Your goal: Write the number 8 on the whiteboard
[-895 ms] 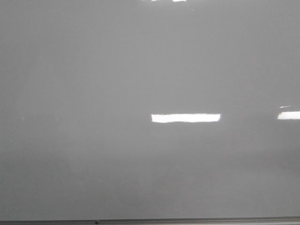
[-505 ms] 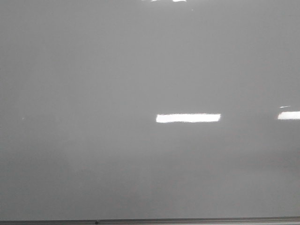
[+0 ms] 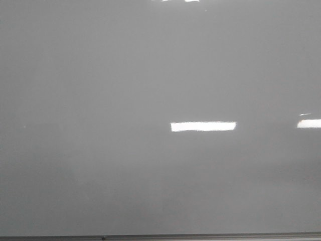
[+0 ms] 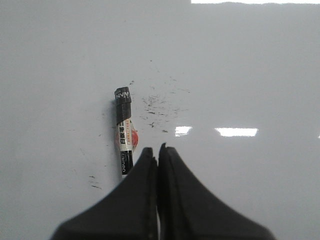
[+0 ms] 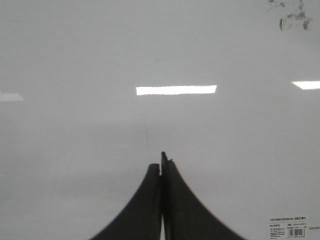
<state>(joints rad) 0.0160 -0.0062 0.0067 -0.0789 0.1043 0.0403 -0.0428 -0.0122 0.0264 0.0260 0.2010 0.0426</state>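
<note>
The whiteboard (image 3: pixel 100 100) fills the front view, glossy pale grey, with no arm in that view. No number 8 shows on it in any view. In the left wrist view my left gripper (image 4: pixel 157 150) is shut and empty in front of the board (image 4: pixel 250 75). A black marker (image 4: pixel 124 132) with a white label hangs on the board just beside the left fingertip, apart from it. In the right wrist view my right gripper (image 5: pixel 162 160) is shut and empty in front of the board (image 5: pixel 75 60).
A thin grey edge strip (image 3: pixel 160 236) runs along the board's bottom side. Bright rectangular glare patches (image 3: pixel 203 126) lie on the board. Small black scuff marks (image 4: pixel 157 107) sit beside the marker, and smudges (image 5: pixel 295 17) show in the right wrist view. A printed label (image 5: pixel 290 227) is stuck there.
The left end of the middle glare patch has shrunk to the right, as if something above shades it. Nothing else in the front view has changed.
</note>
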